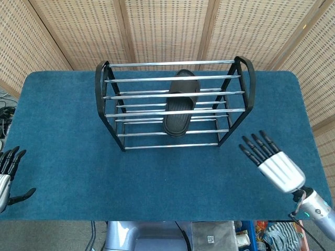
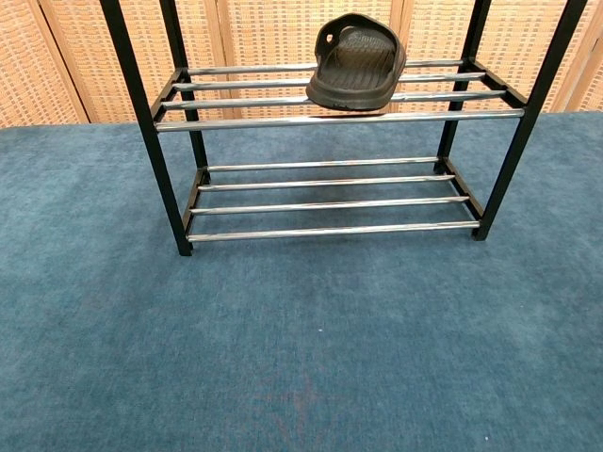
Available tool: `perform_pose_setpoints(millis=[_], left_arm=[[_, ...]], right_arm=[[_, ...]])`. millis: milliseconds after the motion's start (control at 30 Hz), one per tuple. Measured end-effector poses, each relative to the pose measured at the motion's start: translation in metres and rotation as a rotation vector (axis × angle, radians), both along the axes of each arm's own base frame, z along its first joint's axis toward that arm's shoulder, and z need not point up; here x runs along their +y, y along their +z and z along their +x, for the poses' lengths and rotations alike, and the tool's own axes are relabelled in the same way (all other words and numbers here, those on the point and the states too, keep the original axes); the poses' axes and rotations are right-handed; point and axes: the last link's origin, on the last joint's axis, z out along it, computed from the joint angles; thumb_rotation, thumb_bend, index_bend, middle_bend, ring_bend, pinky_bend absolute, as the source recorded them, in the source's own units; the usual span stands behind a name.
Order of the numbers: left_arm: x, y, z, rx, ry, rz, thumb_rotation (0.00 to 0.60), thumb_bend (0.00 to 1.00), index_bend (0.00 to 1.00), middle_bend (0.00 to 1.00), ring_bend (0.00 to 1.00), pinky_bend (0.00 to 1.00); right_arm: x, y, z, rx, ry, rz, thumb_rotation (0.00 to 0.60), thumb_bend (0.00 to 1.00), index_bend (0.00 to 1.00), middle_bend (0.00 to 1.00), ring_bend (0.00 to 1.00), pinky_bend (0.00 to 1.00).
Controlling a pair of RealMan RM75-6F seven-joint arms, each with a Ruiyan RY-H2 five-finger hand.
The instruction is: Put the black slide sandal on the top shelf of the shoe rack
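The black slide sandal point(image 2: 356, 62) lies toe away from me across the bars of the shoe rack point(image 2: 339, 119), on the upper of the two shelves that the chest view shows. The rack's posts rise out of that view above it. In the head view the sandal point(image 1: 179, 104) sits mid-rack point(image 1: 104, 91), with three bright bars crossing over it. My right hand point(image 1: 272, 159) hovers over the table at the front right, fingers spread, holding nothing, well apart from the rack. At the table's front left edge my left hand point(image 1: 6, 175) is empty, fingers apart. Neither hand shows in the chest view.
A blue cloth covers the table point(image 1: 63, 130). Woven screens point(image 1: 167, 26) stand behind the rack. The lower shelf point(image 2: 330, 202) of the rack holds nothing.
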Motion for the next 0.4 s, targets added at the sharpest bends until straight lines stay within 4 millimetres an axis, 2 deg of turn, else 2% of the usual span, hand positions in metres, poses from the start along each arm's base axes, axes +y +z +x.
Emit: perform_pose_setpoints(millis=[100, 200, 400], left_arm=[[-0.003, 0.001, 0.002, 0.0, -0.015, 0.012, 0.6, 0.18, 0.0, 0.0, 0.0, 0.0], [-0.006, 0.0, 0.003, 0.005, -0.031, 0.023, 0.6, 0.18, 0.0, 0.0, 0.0, 0.0], [-0.009, -0.002, 0.004, 0.011, -0.048, 0.028, 0.6, 0.18, 0.0, 0.0, 0.0, 0.0]], right_arm=[[0.019, -0.002, -0.028, -0.134, -0.187, -0.036, 0.6, 0.0, 0.0, 0.0, 0.0, 0.0], [0.039, -0.006, -0.047, -0.266, -0.337, -0.077, 0.6, 0.0, 0.0, 0.0, 0.0, 0.0], [0.062, -0.013, -0.051, -0.439, -0.471, -0.132, 0.6, 0.0, 0.0, 0.0, 0.0, 0.0]])
